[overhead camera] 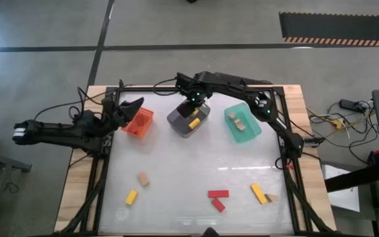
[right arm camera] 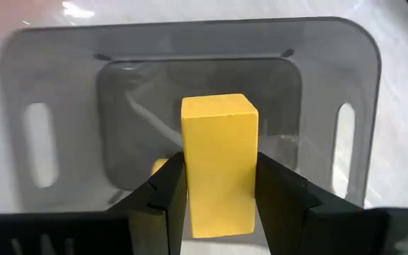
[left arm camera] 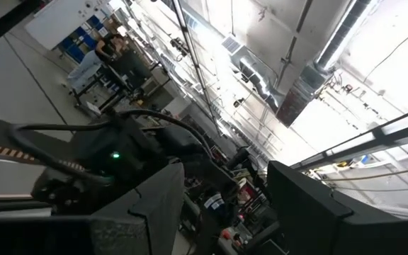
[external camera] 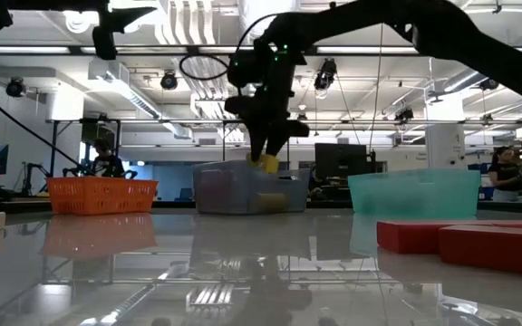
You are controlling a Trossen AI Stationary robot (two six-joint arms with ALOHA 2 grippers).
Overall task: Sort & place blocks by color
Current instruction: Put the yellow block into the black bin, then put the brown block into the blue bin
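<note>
My right gripper [right arm camera: 218, 195] hangs over the grey bin [overhead camera: 181, 125], shut on a yellow block [right arm camera: 218, 156]; the low view shows that block [external camera: 267, 164] just above the bin's rim [external camera: 243, 167]. Another yellow piece [right arm camera: 159, 167] lies in the bin. The orange bin [overhead camera: 139, 122] stands to its left, the green bin [overhead camera: 243, 133] with tan blocks [overhead camera: 239, 122] to its right. My left gripper [overhead camera: 134, 106] is open beside the orange bin, pointing upward into the room [left arm camera: 225, 212]. Loose on the table lie tan [overhead camera: 143, 178], yellow [overhead camera: 131, 197] and red [overhead camera: 218, 194] blocks. My right gripper pinches the yellow block by its two long side faces [right arm camera: 193, 191] between the two fingers. The fingers come from above, pointing steeply down, and run across the block. The block lies roughly level between the fingertips, its ends pointing sideways, clear of the bin.
Near the table's front right lie a second red block [overhead camera: 218, 205], a yellow bar [overhead camera: 259, 193] and a tan block [overhead camera: 272, 197]. The middle of the table between the bins and these blocks is free. The table's black frame [overhead camera: 288, 131] runs along its edges.
</note>
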